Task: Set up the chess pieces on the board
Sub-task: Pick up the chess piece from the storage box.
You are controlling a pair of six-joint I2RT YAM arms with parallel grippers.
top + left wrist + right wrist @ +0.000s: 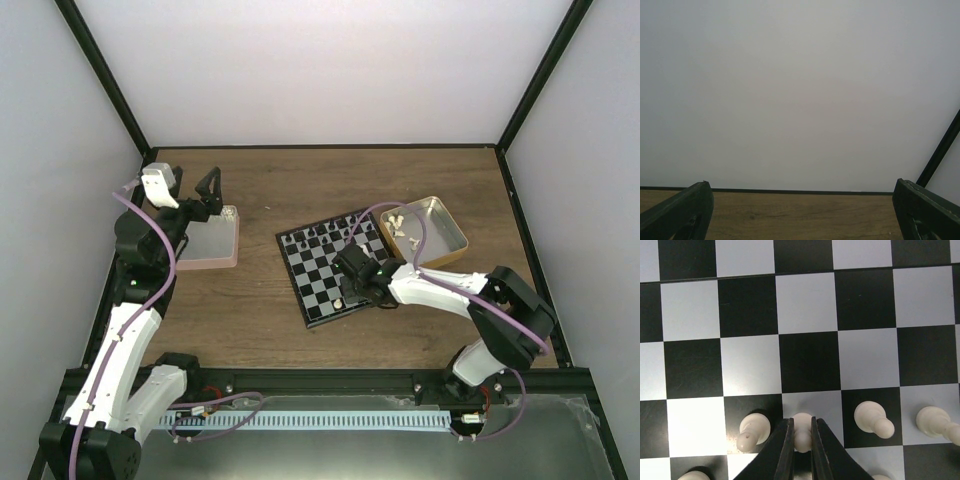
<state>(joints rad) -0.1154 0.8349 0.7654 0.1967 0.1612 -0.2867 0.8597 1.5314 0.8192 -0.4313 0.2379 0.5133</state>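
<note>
Over the board (318, 283), right claw (801, 422) pinching white chessman (801, 417), left claw (205, 192) raised

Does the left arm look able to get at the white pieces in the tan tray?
Probably not: the left gripper sits by the pink tray, with the board and the right arm between it and the white pieces in the tan tray.

arms (430, 288): wht shells, blk joints | cables (171, 258): purple | pincer fingers (680, 212): dk green
</note>
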